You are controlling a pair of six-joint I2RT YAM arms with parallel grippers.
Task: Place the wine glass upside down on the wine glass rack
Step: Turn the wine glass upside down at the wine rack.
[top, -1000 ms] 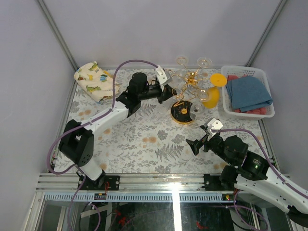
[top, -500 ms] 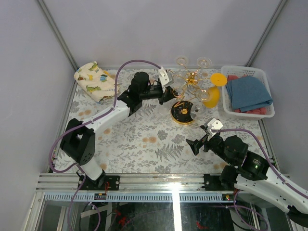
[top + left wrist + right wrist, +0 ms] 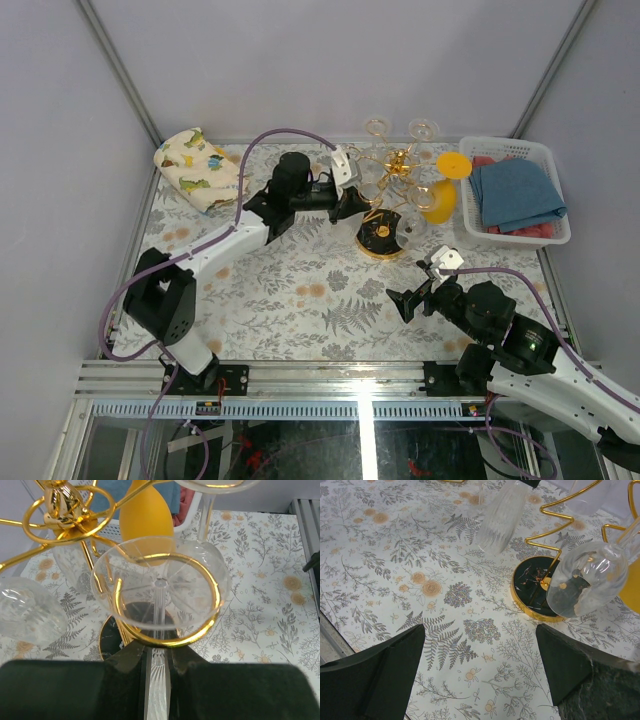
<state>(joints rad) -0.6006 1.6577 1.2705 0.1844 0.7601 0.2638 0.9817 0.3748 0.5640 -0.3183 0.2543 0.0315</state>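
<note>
Your left gripper (image 3: 157,652) is clamped on the wine glass (image 3: 160,584). Its foot meets a ring of the wine glass rack (image 3: 216,592) just ahead. I judge this the hanging step: seat the stem, then release. Your right gripper (image 3: 476,656) stands wide and empty.

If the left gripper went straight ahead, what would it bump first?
Probably the wine glass rack: its gold ring sits just ahead of the left gripper, which holds the wine glass.

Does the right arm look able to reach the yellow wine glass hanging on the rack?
Probably yes: the right pincer is open, and the yellow wine glass hangs on the rack's right side, clear of the left arm.
</note>
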